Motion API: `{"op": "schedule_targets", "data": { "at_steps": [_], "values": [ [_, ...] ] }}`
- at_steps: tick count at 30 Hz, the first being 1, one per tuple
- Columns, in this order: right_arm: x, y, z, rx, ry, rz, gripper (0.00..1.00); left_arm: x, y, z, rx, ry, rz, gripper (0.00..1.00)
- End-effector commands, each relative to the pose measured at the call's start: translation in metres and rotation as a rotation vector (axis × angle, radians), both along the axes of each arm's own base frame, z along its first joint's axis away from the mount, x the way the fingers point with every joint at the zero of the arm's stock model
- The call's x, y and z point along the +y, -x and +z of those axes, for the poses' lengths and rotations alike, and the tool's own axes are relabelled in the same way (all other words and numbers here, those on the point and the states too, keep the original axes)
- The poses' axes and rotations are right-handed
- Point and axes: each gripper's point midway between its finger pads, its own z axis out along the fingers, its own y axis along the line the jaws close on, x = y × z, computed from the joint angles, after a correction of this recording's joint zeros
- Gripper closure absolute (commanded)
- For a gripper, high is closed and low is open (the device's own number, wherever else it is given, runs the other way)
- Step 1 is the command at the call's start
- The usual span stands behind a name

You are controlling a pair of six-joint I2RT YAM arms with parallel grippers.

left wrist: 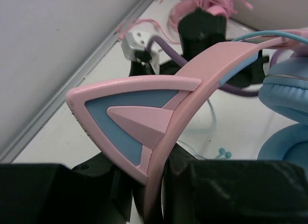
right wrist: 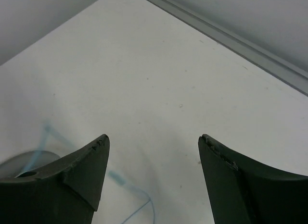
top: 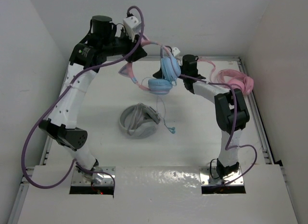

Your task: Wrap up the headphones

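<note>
The headphones (top: pixel 166 70) hang above the table at the back, with a pink cat-ear headband (left wrist: pixel 211 65) and light blue ear cups (left wrist: pixel 288 89). My left gripper (left wrist: pixel 159 185) is shut on the headband just below one cat ear (left wrist: pixel 130 118); in the top view it (top: pixel 138 50) holds the band's left end. The thin blue cable (top: pixel 166 116) dangles down to the table, and its end (left wrist: pixel 224 153) lies there. My right gripper (right wrist: pixel 154 142) is open and empty above the table, with a blurred stretch of cable (right wrist: pixel 120 178) below it. In the top view it (top: pixel 167 55) is right beside the upper ear cup.
White-grey headphones (top: pixel 139 120) lie mid-table under the hanging cable. All-pink headphones (top: pixel 236 80) lie at the back right by the wall. The right arm's wrist (left wrist: pixel 202 27) is close behind the headband. White walls enclose the left, back and right.
</note>
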Motion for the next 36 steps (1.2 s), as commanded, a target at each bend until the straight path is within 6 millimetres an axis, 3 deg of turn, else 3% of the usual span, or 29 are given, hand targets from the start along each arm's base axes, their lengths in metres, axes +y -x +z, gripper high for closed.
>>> {"op": "schedule_targets", "data": {
  "at_steps": [1, 9, 14, 16, 17, 19, 20, 22, 27, 32, 33, 35, 36],
  "values": [
    [0.015, 0.01, 0.086, -0.239, -0.129, 0.084, 0.26, 0.003, -0.011, 0.047, -0.047, 0.115, 0.075, 1.0],
    [0.014, 0.019, 0.066, -0.248, -0.165, 0.076, 0.24, 0.009, -0.025, 0.087, -0.09, 0.208, 0.151, 1.0],
    [-0.016, 0.012, 0.046, -0.255, -0.074, -0.022, 0.24, 0.022, -0.03, 0.1, -0.135, 0.217, 0.229, 1.0],
    [-0.035, 0.01, 0.05, -0.261, -0.055, -0.049, 0.24, 0.026, -0.031, 0.105, -0.144, 0.221, 0.256, 1.0],
    [-0.042, 0.014, 0.042, -0.252, -0.038, -0.052, 0.24, 0.028, -0.032, 0.105, -0.145, 0.223, 0.267, 1.0],
    [-0.054, 0.021, 0.051, -0.288, -0.022, -0.056, 0.24, 0.029, -0.036, 0.104, -0.137, 0.228, 0.285, 1.0],
    [-0.058, 0.029, 0.039, -0.301, 0.029, -0.045, 0.24, 0.03, -0.038, 0.104, -0.136, 0.231, 0.292, 1.0],
    [-0.055, 0.041, 0.043, -0.329, 0.054, -0.021, 0.25, 0.028, -0.044, 0.102, -0.13, 0.232, 0.295, 1.0],
    [-0.033, 0.064, 0.009, -0.372, 0.195, 0.087, 0.21, 0.03, -0.06, 0.097, -0.137, 0.227, 0.33, 1.0],
    [-0.012, 0.048, -0.012, -0.271, 0.153, 0.09, 0.19, 0.031, -0.068, 0.092, -0.138, 0.22, 0.355, 1.0],
    [-0.009, 0.045, -0.024, -0.245, 0.146, 0.08, 0.19, 0.031, -0.068, 0.092, -0.137, 0.22, 0.353, 1.0],
    [-0.006, 0.038, -0.023, -0.242, 0.094, 0.042, 0.18, 0.031, -0.068, 0.095, -0.145, 0.223, 0.352, 1.0],
    [-0.002, 0.037, -0.034, -0.199, 0.071, 0.039, 0.18, 0.031, -0.068, 0.095, -0.145, 0.223, 0.351, 1.0]
  ]
}}
